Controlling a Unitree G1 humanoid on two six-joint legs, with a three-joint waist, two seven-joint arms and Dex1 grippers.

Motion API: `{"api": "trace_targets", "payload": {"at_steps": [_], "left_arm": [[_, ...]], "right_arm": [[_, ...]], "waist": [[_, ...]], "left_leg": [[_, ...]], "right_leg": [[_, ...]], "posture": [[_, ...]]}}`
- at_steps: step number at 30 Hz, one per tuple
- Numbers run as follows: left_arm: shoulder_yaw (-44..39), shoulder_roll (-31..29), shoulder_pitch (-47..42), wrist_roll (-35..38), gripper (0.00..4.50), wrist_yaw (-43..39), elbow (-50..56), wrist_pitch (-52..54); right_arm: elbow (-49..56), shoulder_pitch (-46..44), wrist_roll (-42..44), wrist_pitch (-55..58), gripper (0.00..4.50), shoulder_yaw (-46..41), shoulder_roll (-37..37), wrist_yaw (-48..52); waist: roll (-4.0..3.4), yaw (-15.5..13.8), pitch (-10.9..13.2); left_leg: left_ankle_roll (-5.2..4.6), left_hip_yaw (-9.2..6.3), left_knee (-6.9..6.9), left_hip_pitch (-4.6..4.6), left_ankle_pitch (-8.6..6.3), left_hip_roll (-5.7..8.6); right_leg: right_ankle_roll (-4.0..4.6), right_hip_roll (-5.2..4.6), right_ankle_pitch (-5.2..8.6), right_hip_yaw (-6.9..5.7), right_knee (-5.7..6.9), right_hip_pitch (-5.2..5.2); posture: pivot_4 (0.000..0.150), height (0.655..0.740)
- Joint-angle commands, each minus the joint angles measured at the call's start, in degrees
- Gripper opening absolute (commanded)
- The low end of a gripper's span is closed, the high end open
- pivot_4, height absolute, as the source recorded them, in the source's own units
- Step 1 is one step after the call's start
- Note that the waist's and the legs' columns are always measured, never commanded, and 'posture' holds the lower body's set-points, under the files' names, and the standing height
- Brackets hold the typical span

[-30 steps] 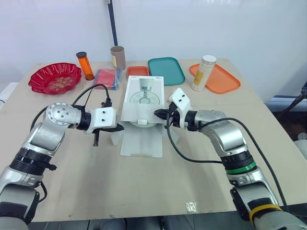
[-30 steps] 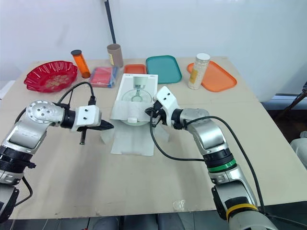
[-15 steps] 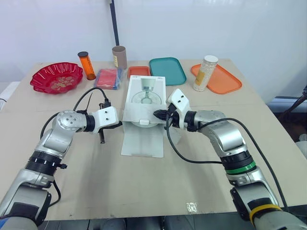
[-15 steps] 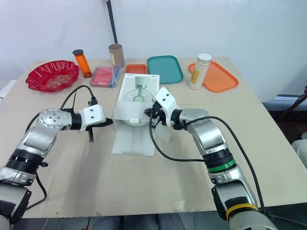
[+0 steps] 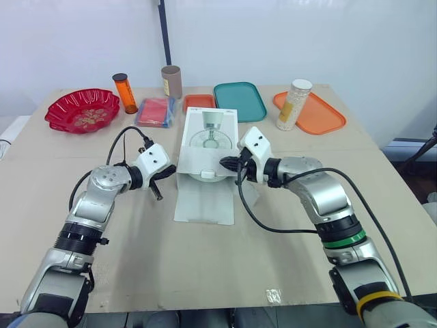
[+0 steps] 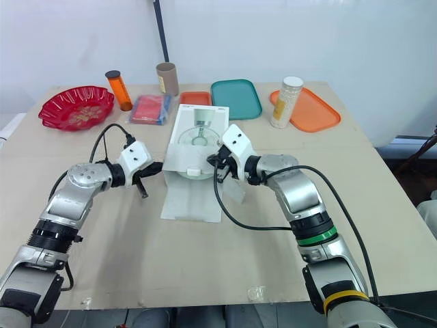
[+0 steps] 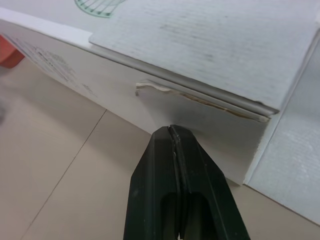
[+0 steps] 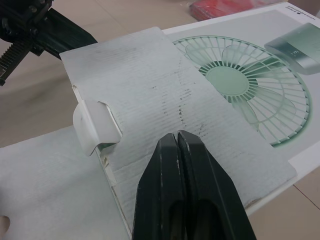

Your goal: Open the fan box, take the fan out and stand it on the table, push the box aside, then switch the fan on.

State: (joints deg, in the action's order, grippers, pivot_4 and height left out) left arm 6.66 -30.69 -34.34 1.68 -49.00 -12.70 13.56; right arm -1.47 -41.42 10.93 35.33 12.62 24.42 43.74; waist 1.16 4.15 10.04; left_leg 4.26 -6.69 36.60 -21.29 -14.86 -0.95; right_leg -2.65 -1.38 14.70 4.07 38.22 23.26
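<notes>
The white fan box point(image 5: 207, 140) lies flat mid-table with a fan picture point(image 8: 240, 82) on its top. A long white flap point(image 5: 203, 201) lies folded out on the table at its near end. My left gripper point(image 5: 171, 173) is shut and empty. Its tip point(image 7: 172, 131) is close to the box's left side wall, just below a torn edge. My right gripper point(image 5: 225, 162) is shut too, its tip point(image 8: 178, 136) over the corrugated top flap near the tuck tab point(image 8: 95, 125). I cannot tell whether either gripper touches the box.
Along the far edge stand a red bowl point(image 5: 82, 109), an orange bottle point(image 5: 123, 93), a brown tube point(image 5: 170, 81), a red packet point(image 5: 154, 111), a small orange tray point(image 5: 198, 102), a teal tray point(image 5: 239, 100), and a white jar point(image 5: 295, 104) on an orange tray point(image 5: 321, 116).
My left gripper has turned and moved a little toward the far edge along the box's left side. The right gripper has stayed at the box's near right corner.
</notes>
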Motion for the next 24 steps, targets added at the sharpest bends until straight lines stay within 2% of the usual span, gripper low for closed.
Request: {"api": "trace_targets", "payload": {"at_steps": [1,9,13,19,24], "left_arm": [[-1.8,-0.1,0.5,2.4,0.00,0.0,5.2,1.2],[-4.7,-4.5,5.9,4.9,0.00,-0.9,15.2,6.6],[-8.8,-8.1,9.1,8.9,0.00,-1.4,24.1,11.0],[-12.9,-9.8,11.0,20.0,0.00,-2.0,39.5,21.4],[-14.6,-6.5,13.4,31.2,0.00,2.3,47.3,31.7]], "right_arm": [[0.6,0.1,-0.4,0.2,0.04,0.4,-0.1,0.3],[1.0,0.0,-0.4,0.1,0.04,0.6,0.0,0.6],[0.8,-0.6,-0.4,-0.2,0.04,0.7,0.0,0.8],[-0.2,-1.3,-0.6,-0.7,0.04,1.1,0.0,1.6],[-1.8,-3.0,-1.0,-1.2,0.04,0.9,0.2,2.2]], "waist": [[0.00,0.0,0.0],[0.00,0.1,0.0],[0.00,0.1,0.0],[0.01,0.1,0.0],[0.01,0.1,0.0]], "left_leg": [[0.00,0.00,0.00,0.00,0.00,0.00],[0.01,-0.01,-0.01,0.00,0.00,-0.02],[0.01,0.00,-0.04,0.01,0.00,-0.04],[0.01,0.00,-0.03,0.00,0.00,-0.03],[0.01,0.01,-0.03,0.03,0.00,-0.05]], "right_leg": [[0.00,0.00,0.00,0.00,0.00,0.00],[0.00,0.00,0.00,0.00,0.00,0.01],[0.00,0.02,0.00,0.00,0.00,0.02],[-0.02,0.00,0.01,0.00,-0.03,-0.01],[-0.02,0.02,0.01,0.02,-0.02,-0.01]], "posture": [[0.150,0.7400],[0.150,0.7400],[0.150,0.7400],[0.150,0.7400],[0.150,0.7400]]}}
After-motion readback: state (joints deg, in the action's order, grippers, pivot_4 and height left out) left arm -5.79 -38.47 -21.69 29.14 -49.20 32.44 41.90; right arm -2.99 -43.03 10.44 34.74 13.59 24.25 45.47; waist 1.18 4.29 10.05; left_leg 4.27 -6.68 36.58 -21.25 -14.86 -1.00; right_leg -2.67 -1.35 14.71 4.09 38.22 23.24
